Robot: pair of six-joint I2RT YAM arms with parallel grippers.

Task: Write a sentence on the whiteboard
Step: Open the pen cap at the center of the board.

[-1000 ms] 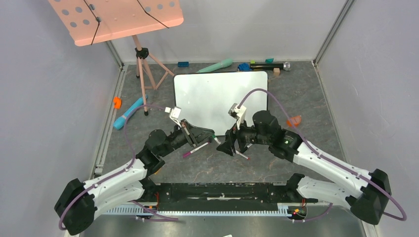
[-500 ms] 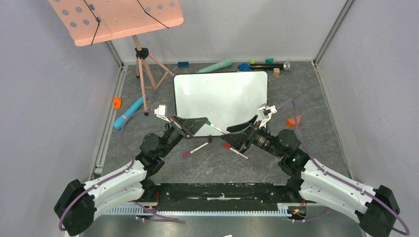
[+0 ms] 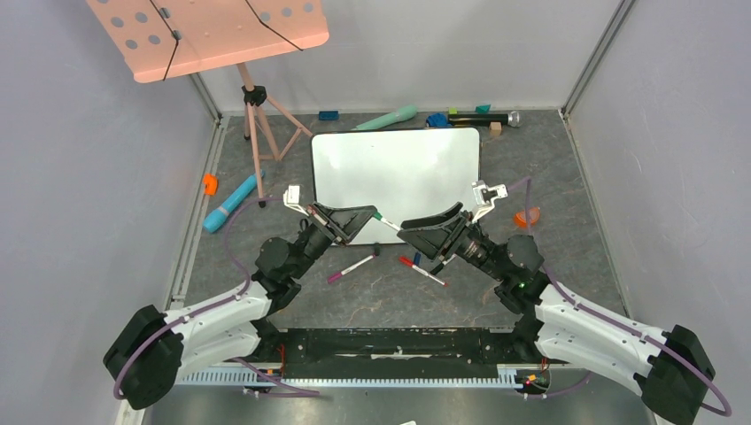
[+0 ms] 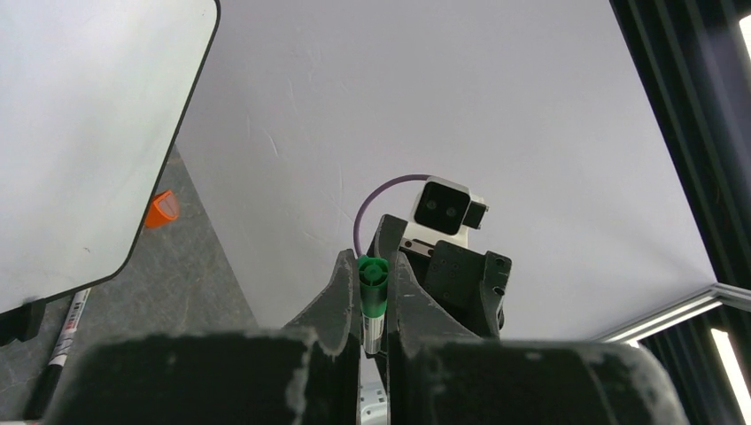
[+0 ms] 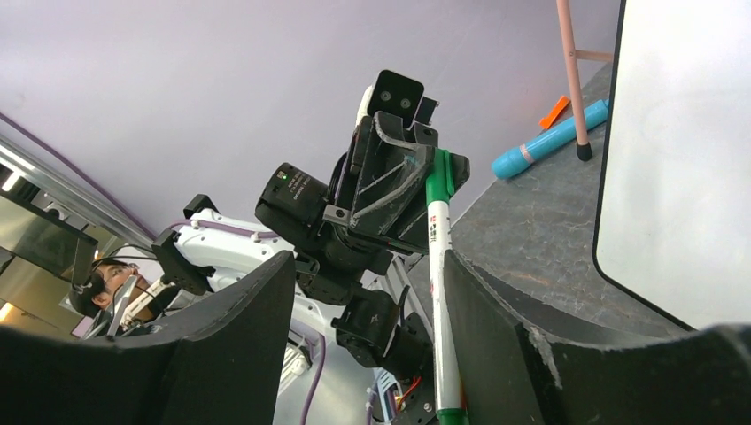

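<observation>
Nearest me, both arms rise from the bottom corners of the overhead view and angle inward, meeting just below centre frame over the grey counter [image 3: 372,305]. A purple marker [image 3: 352,267] and a red marker [image 3: 423,271] lie loose beneath them.

The left gripper [image 3: 367,215] is clenched on the green end of a green marker [image 3: 386,223], wrist rolled so the barrel points at the other arm. The right gripper [image 3: 409,235] faces it nose to nose. Its fingers [image 5: 239,336] are spread either side of the barrel, and I can't tell whether one pad is touching it.

I judge the marker light, stiff and slick, so I'd take it squarely at mid-barrel, where the pads have a flat run. A pinch near the end could make it pivot.

Beyond the grippers, the whiteboard [image 3: 396,168] lies flat in the upper middle of the frame. It is bare, with no sentence on it. The board looks glossy, rigid and light on small feet, and I expect it to skate if I press hard. I'd use light strokes, or steady it at a framed edge.
</observation>
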